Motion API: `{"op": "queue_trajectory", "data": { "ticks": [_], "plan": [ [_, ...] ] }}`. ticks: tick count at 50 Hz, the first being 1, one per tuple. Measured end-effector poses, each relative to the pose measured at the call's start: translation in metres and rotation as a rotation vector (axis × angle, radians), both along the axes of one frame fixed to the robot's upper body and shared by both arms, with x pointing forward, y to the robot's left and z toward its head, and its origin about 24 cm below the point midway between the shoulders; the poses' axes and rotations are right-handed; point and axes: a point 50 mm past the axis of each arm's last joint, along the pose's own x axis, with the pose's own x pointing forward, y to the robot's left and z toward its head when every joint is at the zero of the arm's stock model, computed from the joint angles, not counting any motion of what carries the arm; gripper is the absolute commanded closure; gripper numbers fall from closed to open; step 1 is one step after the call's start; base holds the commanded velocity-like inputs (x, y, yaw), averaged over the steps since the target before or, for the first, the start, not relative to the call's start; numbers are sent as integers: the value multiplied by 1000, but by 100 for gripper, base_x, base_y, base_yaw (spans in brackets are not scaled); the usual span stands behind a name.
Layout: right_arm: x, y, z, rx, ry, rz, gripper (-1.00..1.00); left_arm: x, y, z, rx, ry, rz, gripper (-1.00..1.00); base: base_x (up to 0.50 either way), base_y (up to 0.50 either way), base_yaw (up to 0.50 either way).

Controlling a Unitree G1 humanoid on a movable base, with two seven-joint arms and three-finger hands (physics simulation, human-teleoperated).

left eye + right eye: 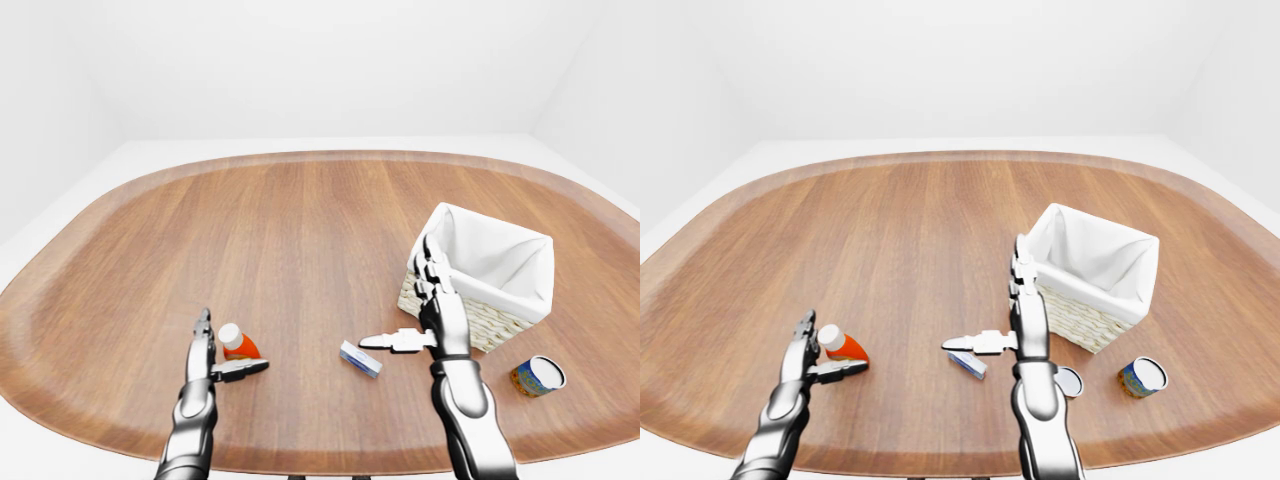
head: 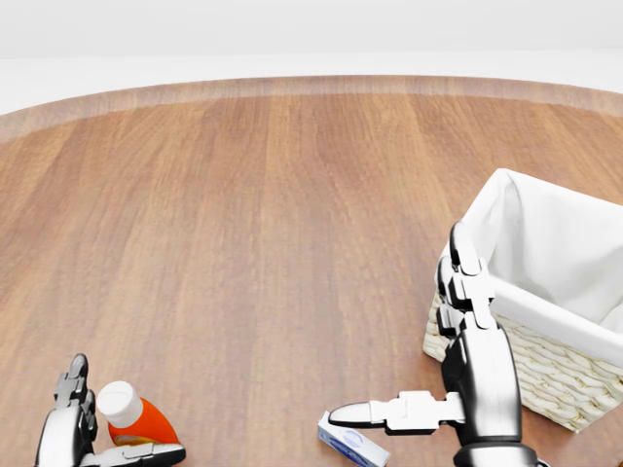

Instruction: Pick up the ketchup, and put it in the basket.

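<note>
The ketchup (image 1: 240, 344) is a red bottle with a white cap, lying on its side near the bottom left of the wooden table. My left hand (image 1: 226, 350) is open, with its fingers (image 1: 203, 335) just left of the bottle and its thumb below it, not closed on it. The basket (image 1: 492, 327) is wicker with a white liner and stands upright at the right. My right hand (image 1: 402, 302) is open and empty, with its fingers upright against the basket's left corner and its thumb pointing left.
A small blue and white box (image 1: 360, 358) lies between the two hands. A tin can (image 1: 538, 376) lies on its side to the lower right of the basket. A small round object (image 1: 1070, 381) shows beside my right forearm. The oval table (image 1: 300, 230) has a raised rim.
</note>
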Motion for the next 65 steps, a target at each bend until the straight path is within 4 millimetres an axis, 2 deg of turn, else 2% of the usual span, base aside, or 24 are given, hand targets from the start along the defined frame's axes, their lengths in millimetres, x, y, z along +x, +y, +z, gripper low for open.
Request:
{"op": "queue_trajectory", "data": {
  "ticks": [1, 2, 14, 33, 51, 65],
  "plan": [
    [0, 0, 0, 0, 0, 0, -100, 0, 0, 0, -1, 2, -1, -29, 0, 0, 0],
    [0, 0, 0, 0, 1, 0, -100, 0, 0, -1, -2, 3, -1, 91, 0, 0, 0],
    [2, 1, -3, -2, 7, 2, -100, -1, -2, -5, -11, 24, -1, 92, 0, 0, 0],
    [5, 1, -7, -8, 22, 5, -100, 0, -7, 0, 24, 4, -31, 92, 0, 0, 0],
    [4, 3, -7, -12, 24, 14, -100, 15, -35, 70, 119, -302, -178, 92, 0, 0, 0],
    [3, 6, -7, -12, 24, 25, -100, 21, -63, 116, 150, -421, -263, 92, 0, 0, 0]
  ]
}}
